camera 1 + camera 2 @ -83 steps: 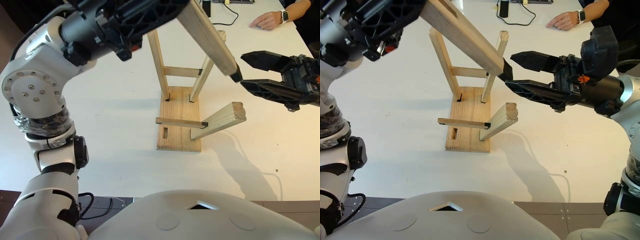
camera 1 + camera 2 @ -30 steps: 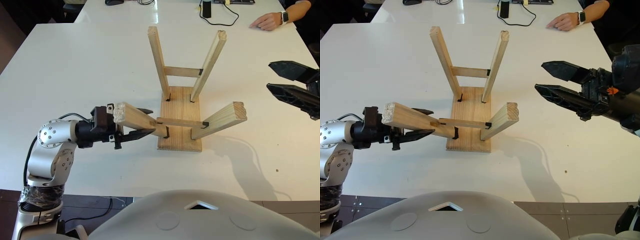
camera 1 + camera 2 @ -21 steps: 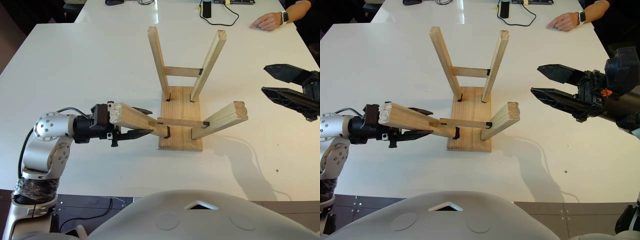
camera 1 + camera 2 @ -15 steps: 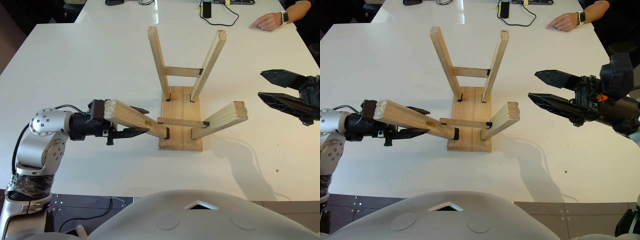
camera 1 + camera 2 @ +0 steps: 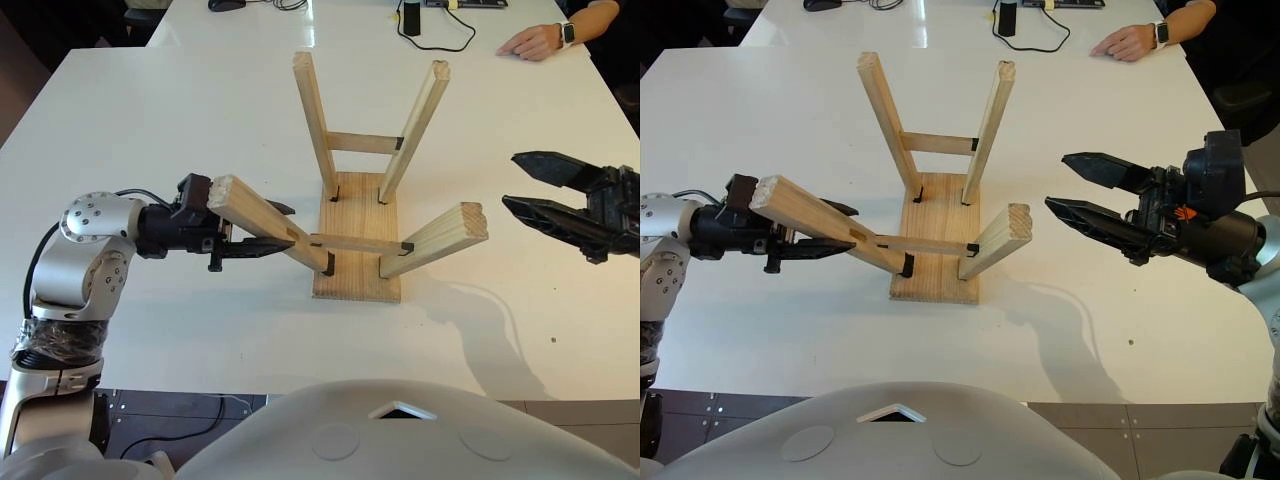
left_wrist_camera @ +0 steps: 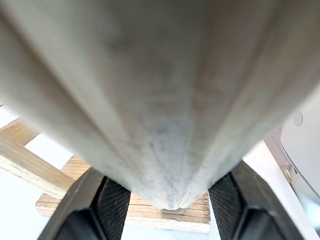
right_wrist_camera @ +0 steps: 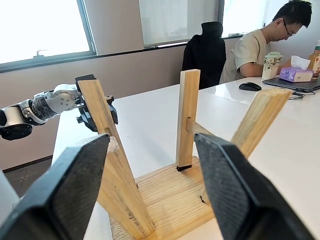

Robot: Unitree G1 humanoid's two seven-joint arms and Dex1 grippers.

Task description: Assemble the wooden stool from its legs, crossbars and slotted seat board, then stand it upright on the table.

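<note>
The slotted seat board (image 5: 358, 215) lies flat on the white table (image 5: 180, 130). Two legs (image 5: 315, 125) (image 5: 412, 130) joined by a crossbar (image 5: 362, 143) stand upright at its far end. My left gripper (image 5: 285, 226) is shut on a third leg (image 5: 250, 208), which slants up to the left; its foot rests at the board's near-left corner. A second crossbar (image 5: 355, 243), not yet joined to it, is fixed to the fourth leg (image 5: 432, 240), which leans right. My right gripper (image 5: 508, 179) hangs open to the right of that leg, apart from it. The held leg (image 6: 160, 100) sits between the left fingers (image 6: 115, 205).
A black cylinder with a cable (image 5: 412, 17) and a mouse (image 5: 225, 5) lie at the table's far edge. Bare table surface surrounds the stool on the left, the right and along the near edge (image 5: 300, 385).
The left gripper brought the leg down from high over the table to the board's near-left corner, then lifted its outer end. The right gripper moved slightly right.
</note>
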